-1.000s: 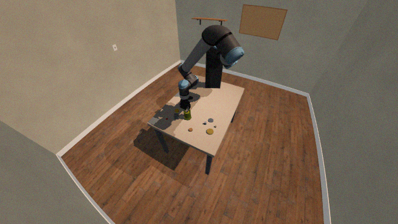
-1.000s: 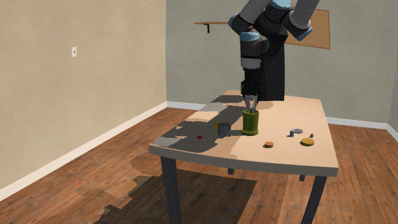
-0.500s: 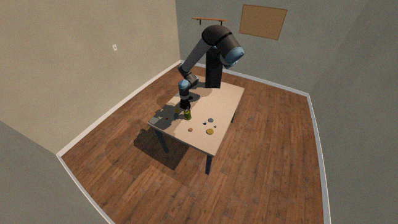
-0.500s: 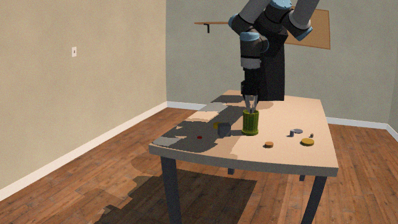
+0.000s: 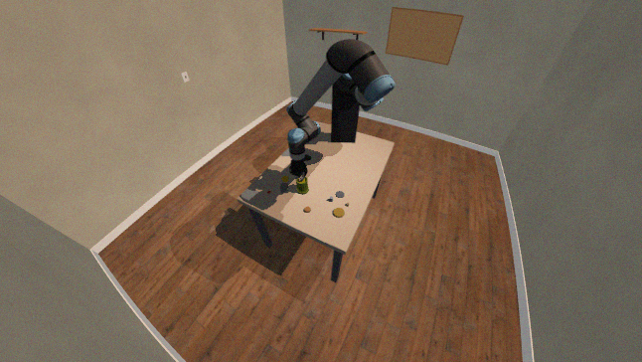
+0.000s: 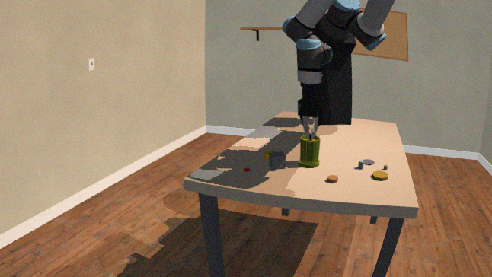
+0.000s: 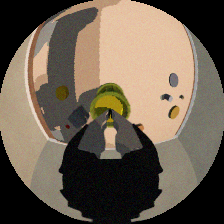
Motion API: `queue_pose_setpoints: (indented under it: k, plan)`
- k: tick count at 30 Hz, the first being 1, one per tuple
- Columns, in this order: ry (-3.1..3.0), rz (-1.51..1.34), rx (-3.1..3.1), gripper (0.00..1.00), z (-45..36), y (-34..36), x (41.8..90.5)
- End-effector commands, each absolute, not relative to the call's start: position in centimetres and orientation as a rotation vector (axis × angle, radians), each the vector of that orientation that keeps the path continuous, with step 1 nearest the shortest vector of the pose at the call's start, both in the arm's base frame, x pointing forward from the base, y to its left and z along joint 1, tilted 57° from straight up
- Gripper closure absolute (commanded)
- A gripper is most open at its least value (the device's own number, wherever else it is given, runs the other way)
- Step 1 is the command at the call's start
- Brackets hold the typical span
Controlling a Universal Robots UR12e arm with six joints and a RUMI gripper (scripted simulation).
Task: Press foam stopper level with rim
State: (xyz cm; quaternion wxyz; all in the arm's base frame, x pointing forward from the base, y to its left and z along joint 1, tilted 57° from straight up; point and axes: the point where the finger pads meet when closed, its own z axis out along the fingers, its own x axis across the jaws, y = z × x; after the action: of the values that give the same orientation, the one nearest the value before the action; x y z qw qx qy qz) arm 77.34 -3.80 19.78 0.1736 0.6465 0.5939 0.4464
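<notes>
The hand (image 6: 311, 138) pointed straight down with its fingers pinched together and nothing between them, the tips dipping into the mouth of the green jar (image 6: 309, 153). The jar stood upright near the middle of the counter (image 6: 343, 198), and the yellow stopper (image 7: 105, 106) sat inside it, below the rim in the wrist view.
</notes>
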Motion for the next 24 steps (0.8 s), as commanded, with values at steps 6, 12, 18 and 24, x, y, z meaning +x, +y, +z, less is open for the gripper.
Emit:
queue_pose_setpoints:
  k: [6,12,18,24]
  plan:
    - [1.684,1.266,1.833,1.0,20.7,-4.3,76.1]
    - [1.684,1.266,1.833,1.0,21.7,-4.9,74.6]
    - [1.684,1.266,1.833,1.0,22.5,-5.3,73.4]
    - [1.684,1.266,1.833,1.0,22.9,-5.6,72.9]
